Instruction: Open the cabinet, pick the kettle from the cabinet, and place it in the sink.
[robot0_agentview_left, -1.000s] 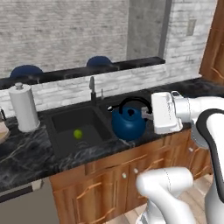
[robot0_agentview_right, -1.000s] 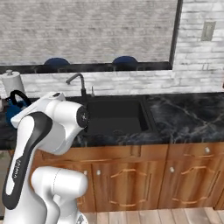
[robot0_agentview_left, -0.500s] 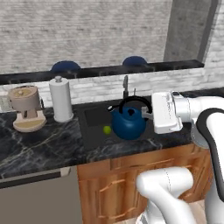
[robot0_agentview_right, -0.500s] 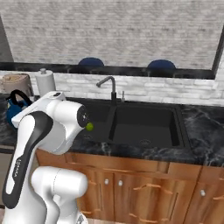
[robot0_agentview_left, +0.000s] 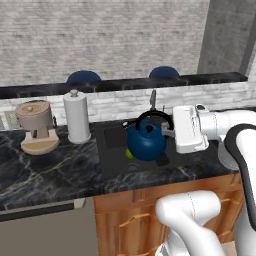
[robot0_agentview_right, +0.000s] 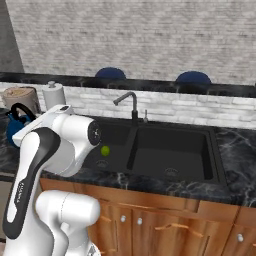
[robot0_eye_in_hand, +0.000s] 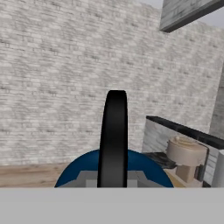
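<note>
Fingers clamped tight on the black arched handle (robot0_agentview_left: 155, 119) of the kettle (robot0_agentview_left: 146, 143); gripper (robot0_agentview_left: 170, 131) sat at the handle's right side in the left base view, partly hidden behind the white hand block. In the hand view, handle (robot0_eye_in_hand: 113, 139) ran straight up the middle, blue kettle body (robot0_eye_in_hand: 114, 169) just below it. Kettle hung upright in the air, in front of the counter, short of the sink (robot0_agentview_left: 107, 157), clear of the basin floor. Small green round thing (robot0_agentview_left: 129, 154) lay in the basin, just below and left of the kettle as seen from the left base view; in the right base view same green thing (robot0_agentview_right: 105, 150) sat on the left basin floor near the drain. In the right base view, kettle (robot0_agentview_right: 14, 127) peeked out left of the white arm, mostly hidden by it. Dark upright faucet (robot0_agentview_right: 129, 104) stood at the sink's back edge (robot0_agentview_right: 170, 128). Paper towel roll (robot0_agentview_left: 77, 117) upright on the black marble counter (robot0_agentview_left: 45, 170), just left of the sink. Tan coffee machine (robot0_agentview_left: 35, 126) further left, near the roll. Grey brick wall (robot0_agentview_left: 100, 40) behind. Two blue rounded chair tops (robot0_agentview_left: 84, 77) showed past the raised back ledge. Wooden base cabinets (robot0_agentview_right: 165, 227) under the counter.
</note>
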